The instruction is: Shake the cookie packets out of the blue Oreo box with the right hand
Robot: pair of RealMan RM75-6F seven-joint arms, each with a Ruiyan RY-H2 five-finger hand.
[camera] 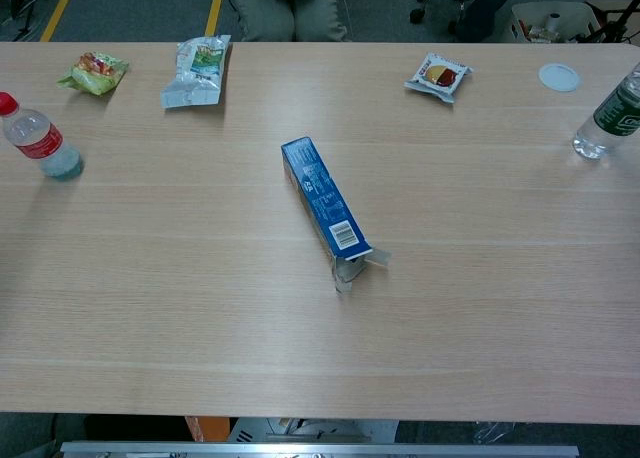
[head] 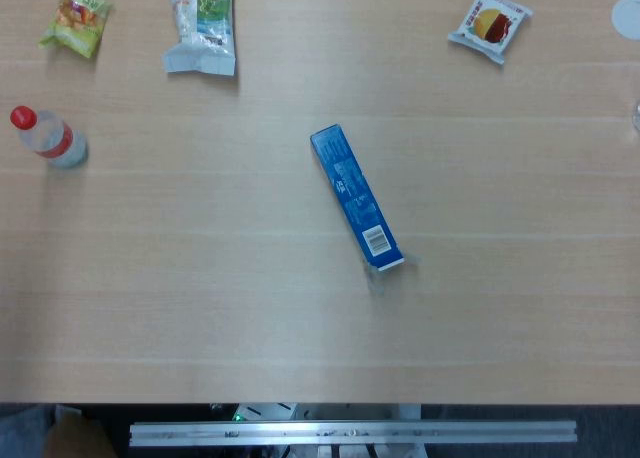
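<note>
The blue Oreo box (head: 355, 194) lies flat near the middle of the wooden table, slanting from upper left to lower right. In the chest view the blue Oreo box (camera: 323, 207) shows its near end open, with the flaps (camera: 352, 266) spread toward me. No cookie packets show outside the box. Neither hand appears in the head view or the chest view.
A red-capped bottle (head: 48, 138) stands at the far left. A green snack bag (head: 76, 23), a white-green packet (head: 203, 26) and a white-red packet (head: 489, 24) lie along the far edge. A green-labelled bottle (camera: 608, 118) and a white lid (camera: 558, 76) sit at the far right.
</note>
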